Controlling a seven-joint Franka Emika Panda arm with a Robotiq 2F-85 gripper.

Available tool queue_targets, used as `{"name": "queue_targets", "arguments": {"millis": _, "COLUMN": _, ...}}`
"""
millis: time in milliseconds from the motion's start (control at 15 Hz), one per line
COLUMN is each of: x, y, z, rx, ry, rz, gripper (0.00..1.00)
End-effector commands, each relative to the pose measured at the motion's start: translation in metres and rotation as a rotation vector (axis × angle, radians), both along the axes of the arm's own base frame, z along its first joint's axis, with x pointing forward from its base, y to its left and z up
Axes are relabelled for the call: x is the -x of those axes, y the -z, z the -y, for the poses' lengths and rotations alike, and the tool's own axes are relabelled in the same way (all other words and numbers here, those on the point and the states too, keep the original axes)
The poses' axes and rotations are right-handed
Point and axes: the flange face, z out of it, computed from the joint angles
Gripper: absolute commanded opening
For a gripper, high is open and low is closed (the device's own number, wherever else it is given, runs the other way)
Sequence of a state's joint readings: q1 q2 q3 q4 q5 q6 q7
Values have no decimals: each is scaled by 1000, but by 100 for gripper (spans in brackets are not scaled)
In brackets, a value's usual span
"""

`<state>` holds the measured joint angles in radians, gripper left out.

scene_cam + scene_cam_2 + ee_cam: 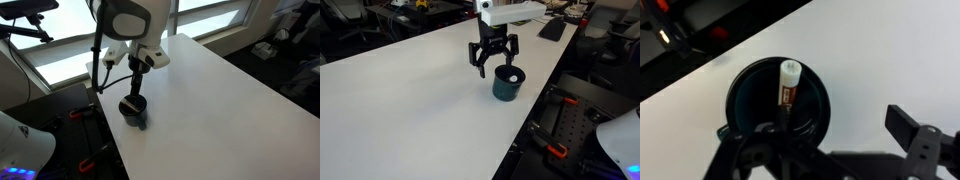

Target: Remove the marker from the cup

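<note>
The hand (495, 67), jaws wide, hangs off to one side of the squat dark navy cylindrical cup (508, 87) holding the thin reddish-brown, white-capped marker (786, 88); beneath, a plain white bench (410, 110) near windows (70, 45).

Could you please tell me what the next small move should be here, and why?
Probably shift the gripper sideways over the cup. Its jaws stand open off to one side of the rim, and the wrist view shows the marker inside the cup, not yet gripped.

Long white table (240, 100) — bright windows (65, 45) behind it, dark floor (62, 112) below.
</note>
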<state>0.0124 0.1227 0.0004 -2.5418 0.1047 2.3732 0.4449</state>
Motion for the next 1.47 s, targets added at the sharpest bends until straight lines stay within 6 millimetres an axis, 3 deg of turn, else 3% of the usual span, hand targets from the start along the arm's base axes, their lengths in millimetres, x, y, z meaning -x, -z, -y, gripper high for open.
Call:
{"name": "queue_targets", "arguments": {"millis": 0, "x": 6, "y": -28, "z": -3, "rx": 9, "ry": 24, "rz": 18, "gripper": 100}}
{"name": "queue_targets", "arguments": {"millis": 333, "x": 12, "y": -27, "z": 9, "rx": 14, "ry": 70, "rz": -18, "gripper": 100}}
{"name": "queue_targets", "arguments": {"millis": 933, "x": 29, "y": 54, "z": 29, "rx": 32, "ry": 177, "rz": -215, "gripper": 100}}
{"name": "queue_targets", "arguments": {"millis": 1067, "x": 29, "y": 63, "z": 27, "rx": 33, "ry": 179, "rz": -233, "gripper": 94}}
{"name": "queue_targets", "arguments": {"millis": 1133, "x": 27, "y": 66, "z": 26, "rx": 34, "ry": 177, "rz": -240, "gripper": 99}}
{"name": "queue_targets", "arguments": {"millis": 1400, "x": 22, "y": 72, "z": 21, "rx": 36, "ry": 164, "rz": -243, "gripper": 100}}
